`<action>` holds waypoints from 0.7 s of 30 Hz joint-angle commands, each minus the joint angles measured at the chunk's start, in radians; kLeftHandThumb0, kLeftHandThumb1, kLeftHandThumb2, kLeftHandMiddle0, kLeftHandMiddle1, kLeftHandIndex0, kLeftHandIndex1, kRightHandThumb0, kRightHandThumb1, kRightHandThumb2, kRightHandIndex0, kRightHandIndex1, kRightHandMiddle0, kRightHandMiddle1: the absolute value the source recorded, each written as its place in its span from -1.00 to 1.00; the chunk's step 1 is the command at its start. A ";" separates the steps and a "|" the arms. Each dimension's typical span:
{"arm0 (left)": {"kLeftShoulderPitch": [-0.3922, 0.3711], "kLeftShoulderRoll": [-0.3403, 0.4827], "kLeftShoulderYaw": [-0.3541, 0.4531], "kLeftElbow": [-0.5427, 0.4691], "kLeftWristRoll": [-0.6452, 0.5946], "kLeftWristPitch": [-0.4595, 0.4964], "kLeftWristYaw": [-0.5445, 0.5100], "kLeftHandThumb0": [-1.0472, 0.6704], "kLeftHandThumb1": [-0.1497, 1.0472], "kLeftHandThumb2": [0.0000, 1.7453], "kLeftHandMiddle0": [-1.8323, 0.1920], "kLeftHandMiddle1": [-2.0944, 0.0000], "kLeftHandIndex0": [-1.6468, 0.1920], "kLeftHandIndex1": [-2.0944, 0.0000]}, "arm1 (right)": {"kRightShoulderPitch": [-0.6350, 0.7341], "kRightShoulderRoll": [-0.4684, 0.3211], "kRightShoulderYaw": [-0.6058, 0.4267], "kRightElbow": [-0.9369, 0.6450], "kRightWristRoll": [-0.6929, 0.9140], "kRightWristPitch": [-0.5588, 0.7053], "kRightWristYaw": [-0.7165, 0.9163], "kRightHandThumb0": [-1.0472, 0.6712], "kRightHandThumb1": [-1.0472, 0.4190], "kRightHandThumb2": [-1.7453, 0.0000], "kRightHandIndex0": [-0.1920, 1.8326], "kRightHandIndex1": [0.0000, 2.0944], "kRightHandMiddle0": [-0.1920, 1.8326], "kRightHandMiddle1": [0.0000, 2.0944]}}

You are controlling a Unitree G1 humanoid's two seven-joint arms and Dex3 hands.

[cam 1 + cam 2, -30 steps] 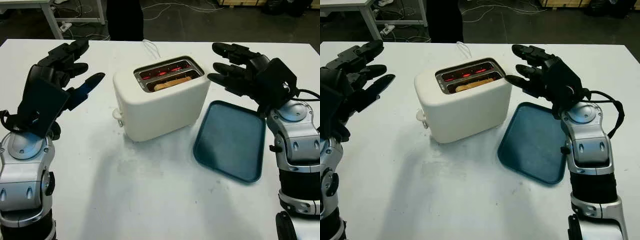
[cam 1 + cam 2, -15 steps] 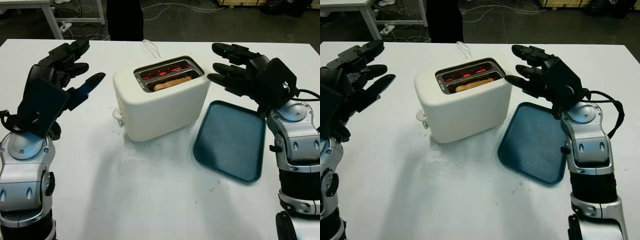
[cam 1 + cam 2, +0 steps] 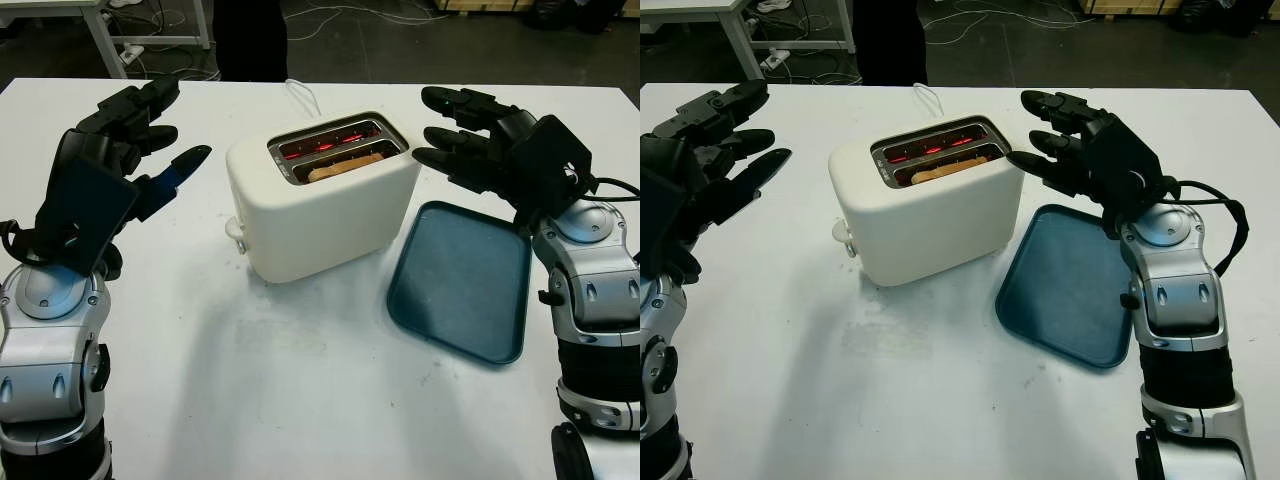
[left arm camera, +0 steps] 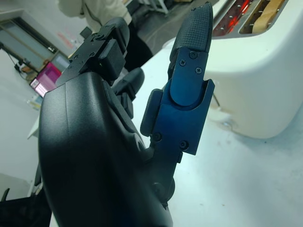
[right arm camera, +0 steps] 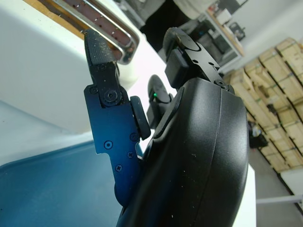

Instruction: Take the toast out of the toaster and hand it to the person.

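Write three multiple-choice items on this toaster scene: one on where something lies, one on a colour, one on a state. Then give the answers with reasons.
1. Where is the tray?
A. on the table beside the toaster, under the right hand
B. on top of the toaster
C. in the left hand

2. What colour is the toaster?
A. red
B. cream
C. black

3. What is the state of the toast?
A. on the tray
B. held by the right hand
C. sitting in a toaster slot

Answers:
1 A, it lies flat below the right hand.
2 B, its shell is pale cream.
3 C, the slice stands in the nearer slot; the right hand and left hand are both open.
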 commanded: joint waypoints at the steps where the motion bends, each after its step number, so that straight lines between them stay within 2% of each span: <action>1: -0.004 0.006 -0.005 -0.012 0.002 0.005 0.001 -0.62 0.79 -0.83 0.69 0.20 0.30 1.00 | -0.009 0.001 -0.001 -0.015 0.004 0.014 -0.004 -0.34 -0.80 1.00 -0.42 -0.94 -0.40 -1.00; 12: -0.004 0.005 -0.003 0.009 -0.002 -0.018 -0.003 -0.64 0.79 -0.84 0.69 0.20 0.29 0.99 | -0.015 -0.001 0.012 -0.018 -0.009 0.018 -0.008 -0.34 -0.80 1.00 -0.41 -0.92 -0.39 -0.99; 21: -0.007 0.013 -0.011 -0.005 0.001 0.003 -0.007 -0.62 0.79 -0.84 0.69 0.20 0.30 1.00 | -0.012 -0.003 0.010 -0.032 -0.004 0.038 -0.007 -0.35 -0.79 1.00 -0.42 -0.90 -0.39 -0.99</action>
